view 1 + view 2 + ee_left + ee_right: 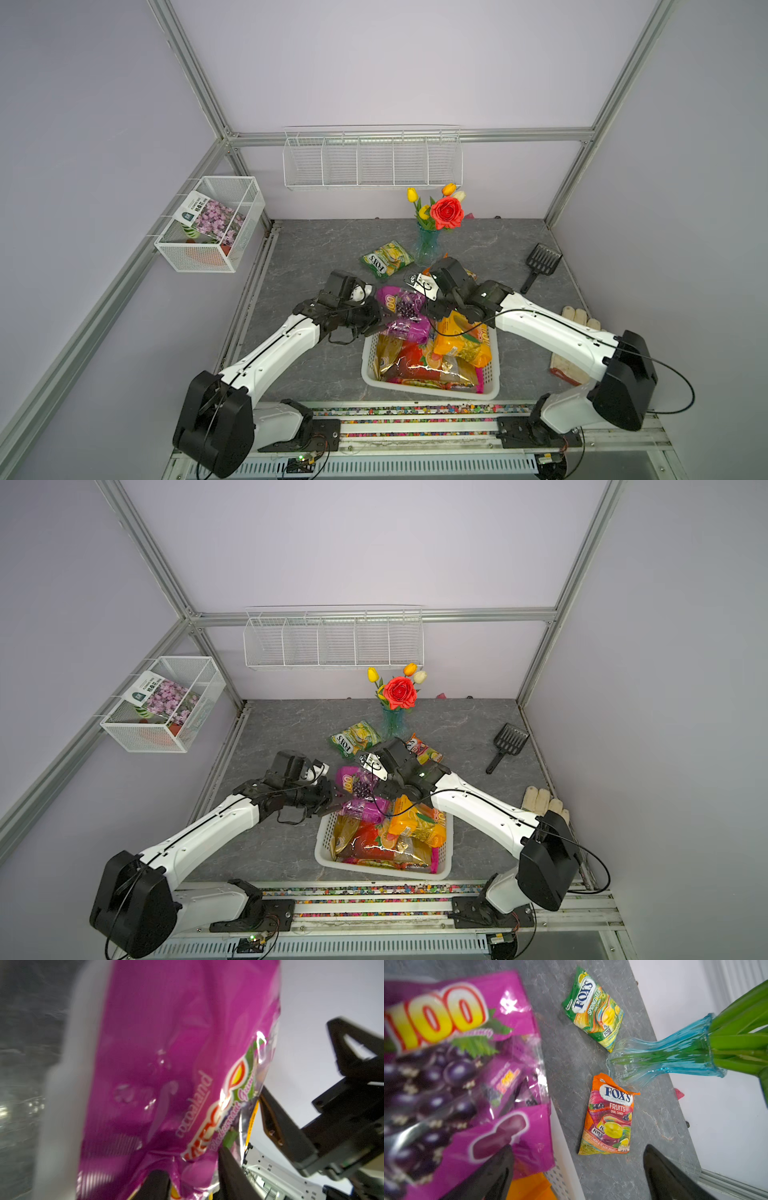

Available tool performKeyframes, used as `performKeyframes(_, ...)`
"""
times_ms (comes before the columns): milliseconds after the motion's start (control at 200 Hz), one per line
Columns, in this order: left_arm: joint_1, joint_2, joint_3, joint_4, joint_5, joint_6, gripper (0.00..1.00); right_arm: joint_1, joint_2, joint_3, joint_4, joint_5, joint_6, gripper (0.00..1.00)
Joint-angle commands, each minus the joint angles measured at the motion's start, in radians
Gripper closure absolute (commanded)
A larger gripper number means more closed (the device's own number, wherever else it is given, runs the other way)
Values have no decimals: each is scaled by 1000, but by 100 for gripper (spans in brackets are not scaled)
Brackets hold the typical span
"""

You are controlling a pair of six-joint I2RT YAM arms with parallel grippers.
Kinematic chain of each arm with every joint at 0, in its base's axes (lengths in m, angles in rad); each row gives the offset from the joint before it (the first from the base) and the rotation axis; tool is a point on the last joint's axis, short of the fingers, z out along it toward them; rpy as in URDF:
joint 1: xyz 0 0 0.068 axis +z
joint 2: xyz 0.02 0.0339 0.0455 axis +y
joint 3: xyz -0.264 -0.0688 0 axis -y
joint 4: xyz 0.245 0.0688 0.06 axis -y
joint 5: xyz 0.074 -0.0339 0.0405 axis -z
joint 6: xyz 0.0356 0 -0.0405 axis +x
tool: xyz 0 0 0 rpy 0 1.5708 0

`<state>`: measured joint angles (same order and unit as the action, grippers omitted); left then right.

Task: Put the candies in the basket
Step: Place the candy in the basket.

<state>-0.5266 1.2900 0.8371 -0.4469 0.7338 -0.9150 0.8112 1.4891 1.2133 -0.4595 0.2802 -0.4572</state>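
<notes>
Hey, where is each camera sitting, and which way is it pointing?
Top views: high over the robot's base, looking down on the table and basket; both arms show whole in both top views.
Left wrist: on the left arm, pressed close to the purple bag; its dark fingers show.
Right wrist: on the right arm, facing the green FOX'S bag, orange FOX'S bag and vase; the right gripper stands open.
Shared: both wrist views show the purple bag.

The purple bag (452, 1076) read "100" and, in the left wrist view, "cocoaland". The green bag (593, 1009) read "FOX'S SPRING TEA". The orange bag (608, 1115) read "FOX'S FRUITS OVAL CANDY, LEMON & BLACKCURRANT".
</notes>
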Motion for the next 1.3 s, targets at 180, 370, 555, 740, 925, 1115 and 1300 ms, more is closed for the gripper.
performKeyframes(180, -36, 53, 240, -316, 33, 291, 38, -3, -83, 18, -12, -18, 39, 2)
performKeyframes(370, 85, 20, 338, -437, -100, 392, 34, -4, -153, -1, -29, -9, 113, 1)
performKeyframes(555, 174, 28, 308, -387, -140, 425, 34, -71, -231, -53, 20, 97, 347, 1)
performKeyframes(740, 171, 123, 293, -267, -1, 411, 31, -267, -256, -112, -19, -78, 646, 2)
performKeyframes(925, 118, 217, 308, -254, 39, 442, 30, -495, -204, -170, -36, -241, 913, 10)
performKeyframes(1115, 82, 292, 329, -287, 26, 481, 30, -711, -64, -241, 82, -564, 1083, 24)
performKeyframes(1300, 82, 328, 362, -258, 14, 484, 31, -770, 95, -253, 232, -697, 1121, 26)
